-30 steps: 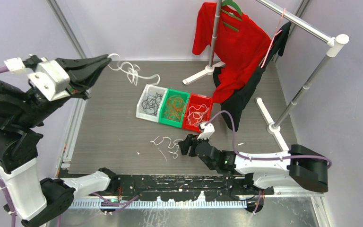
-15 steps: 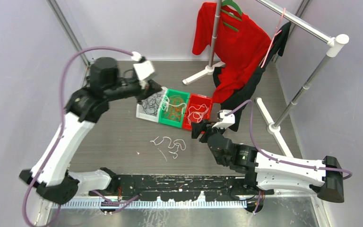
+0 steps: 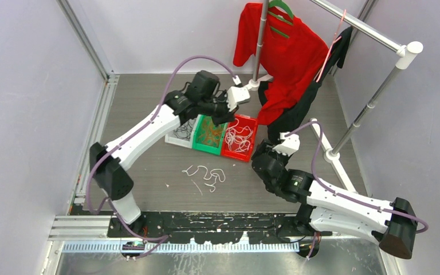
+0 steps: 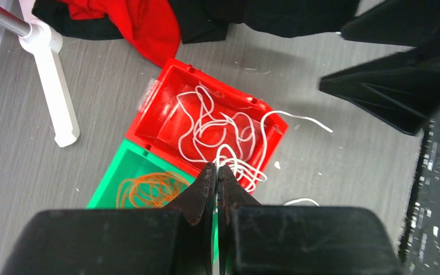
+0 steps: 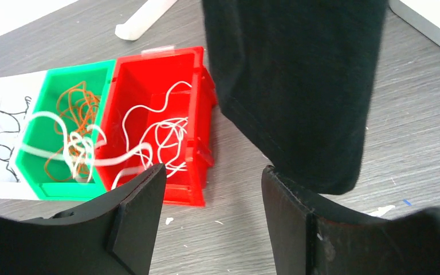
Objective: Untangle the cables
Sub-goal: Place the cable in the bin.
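Row of moulded plastic bins: white bin (image 3: 169, 138) has wiry black cables (image 3: 181, 130), green bin (image 3: 205, 149) curly orange cables (image 3: 211, 133), red bin (image 3: 234, 154) stringy white cables (image 3: 239, 137). Left gripper (image 4: 216, 169) clenched above the green/red seam, a few white cables pinched at its tip. Right gripper (image 5: 212, 175) released, empty, just right of red bin beside matte black cloth (image 5: 292, 86).

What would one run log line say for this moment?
left gripper: jaws shut on white cable, over red bin | right gripper: jaws open, empty, near red bin
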You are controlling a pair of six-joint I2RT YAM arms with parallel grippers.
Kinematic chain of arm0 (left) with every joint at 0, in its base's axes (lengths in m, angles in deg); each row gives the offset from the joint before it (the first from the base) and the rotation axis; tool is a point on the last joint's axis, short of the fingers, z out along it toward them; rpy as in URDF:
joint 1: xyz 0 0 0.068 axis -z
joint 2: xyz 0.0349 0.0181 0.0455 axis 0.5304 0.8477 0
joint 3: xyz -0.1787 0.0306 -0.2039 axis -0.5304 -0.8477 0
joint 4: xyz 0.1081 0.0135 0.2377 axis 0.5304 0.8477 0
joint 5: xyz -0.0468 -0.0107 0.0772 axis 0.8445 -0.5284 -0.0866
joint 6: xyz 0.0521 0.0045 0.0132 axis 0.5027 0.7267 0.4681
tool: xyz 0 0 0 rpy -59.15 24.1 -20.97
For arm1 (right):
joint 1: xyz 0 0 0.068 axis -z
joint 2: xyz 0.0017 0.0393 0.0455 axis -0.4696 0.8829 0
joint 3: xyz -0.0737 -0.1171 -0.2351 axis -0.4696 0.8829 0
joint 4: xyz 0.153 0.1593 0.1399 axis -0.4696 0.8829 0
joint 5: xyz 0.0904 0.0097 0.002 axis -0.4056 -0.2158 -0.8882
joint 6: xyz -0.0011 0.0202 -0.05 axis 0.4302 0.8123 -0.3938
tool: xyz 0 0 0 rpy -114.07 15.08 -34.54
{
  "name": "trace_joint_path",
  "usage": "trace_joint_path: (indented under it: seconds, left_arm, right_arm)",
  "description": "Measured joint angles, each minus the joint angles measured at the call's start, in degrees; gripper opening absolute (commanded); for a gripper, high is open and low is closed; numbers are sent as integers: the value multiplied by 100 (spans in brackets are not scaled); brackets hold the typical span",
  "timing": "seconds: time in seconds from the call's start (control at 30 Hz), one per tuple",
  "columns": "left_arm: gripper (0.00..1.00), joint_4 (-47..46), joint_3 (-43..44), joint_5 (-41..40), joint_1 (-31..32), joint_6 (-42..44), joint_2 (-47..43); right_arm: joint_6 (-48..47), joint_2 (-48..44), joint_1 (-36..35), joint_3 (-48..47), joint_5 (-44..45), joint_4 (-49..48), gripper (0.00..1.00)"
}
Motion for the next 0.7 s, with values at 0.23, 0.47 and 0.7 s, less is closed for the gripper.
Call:
trace_joint_path:
  seconds: [0.23,0.47,0.7]
  left_arm:
    - [0,-142,876,-304,46,164,1154]
    - [0,-234,984,-608,92,417,1834]
    - [0,-238,984,-1379,249,774,2406]
  right_arm:
    - [304,-516,85,317,-35,402,67]
    - [723,-1034,105,337,-393,892,69]
    - [968,-1178,107,179,-905,1952,70]
